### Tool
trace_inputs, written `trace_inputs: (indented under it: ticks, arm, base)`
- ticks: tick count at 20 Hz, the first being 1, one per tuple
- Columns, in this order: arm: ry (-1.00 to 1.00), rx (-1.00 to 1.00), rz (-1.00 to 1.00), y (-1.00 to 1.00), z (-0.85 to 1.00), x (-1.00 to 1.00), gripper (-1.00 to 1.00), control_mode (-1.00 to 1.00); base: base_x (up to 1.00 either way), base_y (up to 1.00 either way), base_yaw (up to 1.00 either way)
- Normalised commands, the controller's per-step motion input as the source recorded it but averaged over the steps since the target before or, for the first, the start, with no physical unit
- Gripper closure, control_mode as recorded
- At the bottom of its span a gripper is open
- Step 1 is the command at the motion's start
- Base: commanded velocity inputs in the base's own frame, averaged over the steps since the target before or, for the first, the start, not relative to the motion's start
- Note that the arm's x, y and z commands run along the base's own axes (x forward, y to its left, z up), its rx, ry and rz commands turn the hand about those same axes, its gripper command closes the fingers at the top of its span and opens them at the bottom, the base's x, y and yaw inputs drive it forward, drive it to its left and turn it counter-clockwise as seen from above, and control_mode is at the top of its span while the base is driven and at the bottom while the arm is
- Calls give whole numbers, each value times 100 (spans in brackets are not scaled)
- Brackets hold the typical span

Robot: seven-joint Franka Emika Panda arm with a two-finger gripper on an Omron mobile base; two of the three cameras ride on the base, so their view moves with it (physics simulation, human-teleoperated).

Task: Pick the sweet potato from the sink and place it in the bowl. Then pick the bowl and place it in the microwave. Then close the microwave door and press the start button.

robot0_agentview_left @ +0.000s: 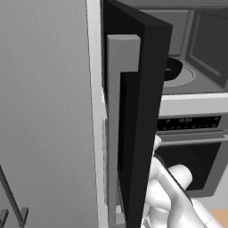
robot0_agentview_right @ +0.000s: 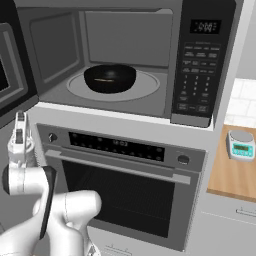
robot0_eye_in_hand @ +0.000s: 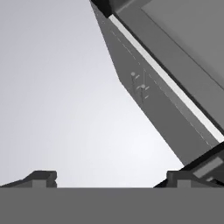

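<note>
Bowl (robot0_agentview_right: 110, 78) on the microwave (robot0_agentview_right: 150, 60) turntable, door (robot0_agentview_left: 133, 129) open.
Your tool (robot0_agentview_right: 20, 131) stands spread, low and left of the bowl, beside the door; sweet potato hard to make out.

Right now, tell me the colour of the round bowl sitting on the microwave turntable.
Black: the shallow round bowl shows best in the right base view.

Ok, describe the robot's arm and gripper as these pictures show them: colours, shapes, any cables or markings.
The arm is glossy white, built of thick rounded tube segments, with a dark band at one joint. The gripper ends in two small, dark, blocky fingertips. In the right base view the hand is a pale grey-white block with a dark slot. No cables or markings are visible.
</note>
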Motion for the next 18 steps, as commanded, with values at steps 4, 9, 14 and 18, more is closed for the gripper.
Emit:
trace_inputs:
  ticks: [4, 9, 14, 18]
  arm:
    - [0, -1, 5, 44, -96, 0, -100, -100]
    - [-2, 1, 20, -4, -94, -2, -100, -100]
    - [-1, 6, 28, -24, -78, -19, -100, -100]
    - [-3, 7, 31, -26, -53, -58, -100, -100]
  base:
    - [0, 0, 0]
    - [0, 0, 0]
    - [0, 0, 0]
    - [0, 0, 0]
